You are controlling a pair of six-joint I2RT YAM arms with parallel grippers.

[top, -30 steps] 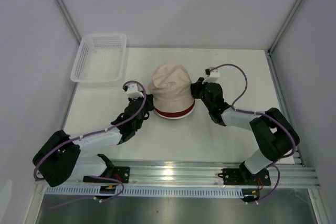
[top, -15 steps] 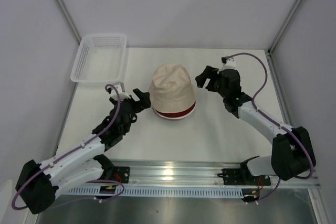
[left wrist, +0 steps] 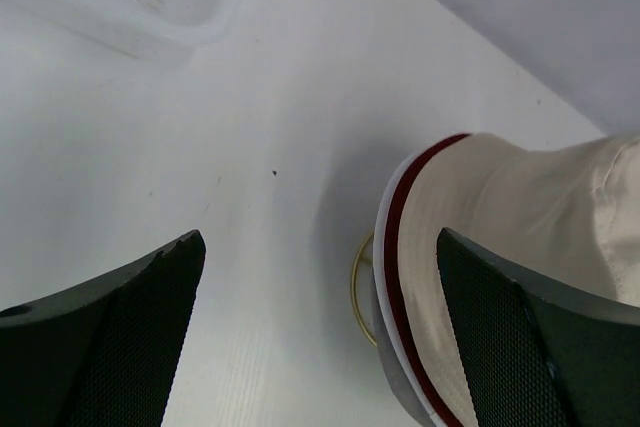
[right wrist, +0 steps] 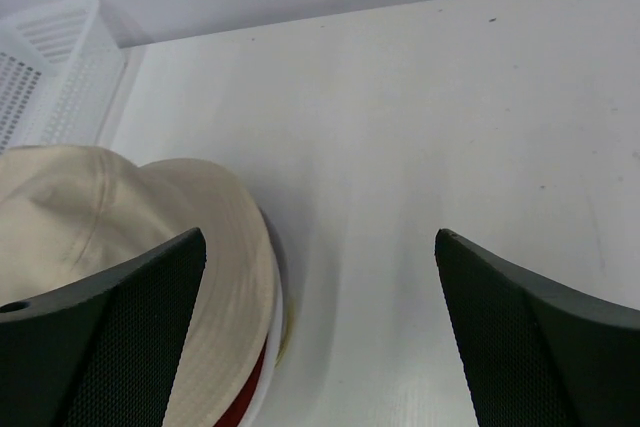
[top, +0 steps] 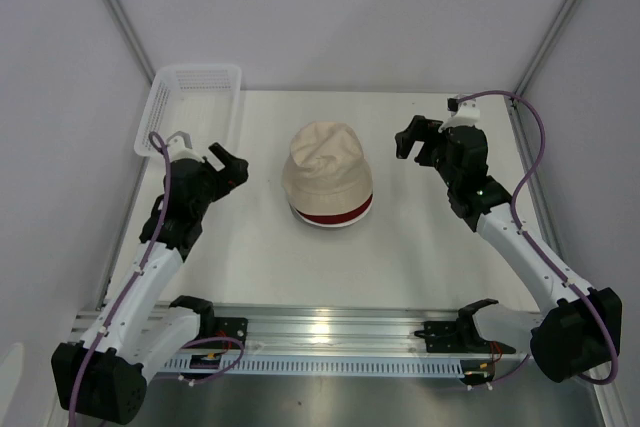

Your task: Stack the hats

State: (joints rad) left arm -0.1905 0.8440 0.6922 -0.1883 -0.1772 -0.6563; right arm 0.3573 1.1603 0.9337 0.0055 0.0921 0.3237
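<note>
The hats (top: 328, 187) sit in one stack at the middle of the desk (top: 420, 247), the beige hat (top: 327, 169) on top and the brim of the dark red hat (top: 336, 218) showing under it. We see a gold wire ring (left wrist: 357, 282) peeking out below. The left jaws and the right jaws both stand wide apart and empty, one either side of the stack, clear of it. The white mesh basket (top: 190, 107) lies at the far left corner
</note>
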